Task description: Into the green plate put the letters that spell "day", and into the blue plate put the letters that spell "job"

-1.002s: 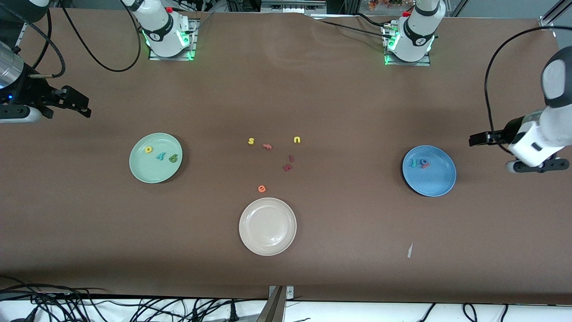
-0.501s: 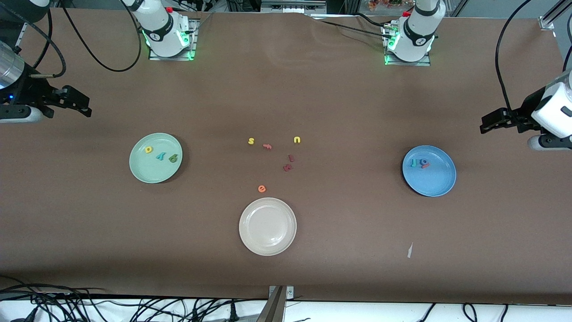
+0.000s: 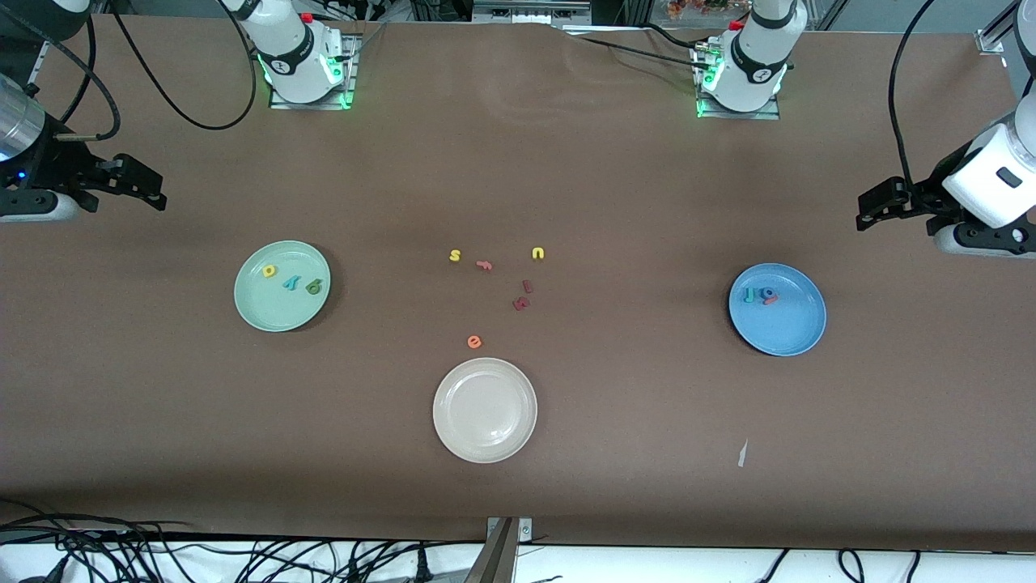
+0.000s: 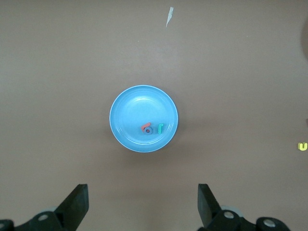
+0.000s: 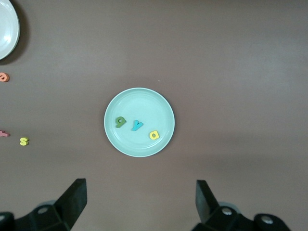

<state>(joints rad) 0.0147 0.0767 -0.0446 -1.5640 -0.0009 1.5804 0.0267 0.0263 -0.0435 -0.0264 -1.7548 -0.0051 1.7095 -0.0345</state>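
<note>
From the high camera, three plates sit on the brown table. Taking the beige-white plate [image 3: 485,410] as the marker, the green plate [image 3: 251,306] lies toward the right arm's end of the table and a little farther from the camera; the blue plate [image 3: 789,332] lies toward the left arm's end. In the green plate are three letters: yellow "a" [image 3: 269,271], teal "y" [image 3: 291,283] and olive "d" [image 3: 314,286]. In the blue plate are three more, bunched together: teal "j" [image 3: 749,295], blue "o" [image 3: 766,293] and salmon "b" [image 3: 770,300]. Six loose letters lie farther from the camera than the beige-white plate: one orange "e" [image 3: 474,342], two dark red letters [image 3: 521,303], one salmon "f" [image 3: 484,265], yellow "s" [image 3: 455,256] and yellow "u" [image 3: 538,253].

The right gripper [image 3: 150,193] hangs over bare table at its arm's end, the left gripper [image 3: 870,208] likewise at its own.

The left wrist camera looks down on the blue plate [image 4: 130,106] with its three letters; the claw's fingers [image 4: 77,204] stand wide apart, holding nothing.

The right wrist camera shows the green plate [image 5: 144,98] with three letters; its fingers [image 5: 74,197] are also spread and empty.
</note>
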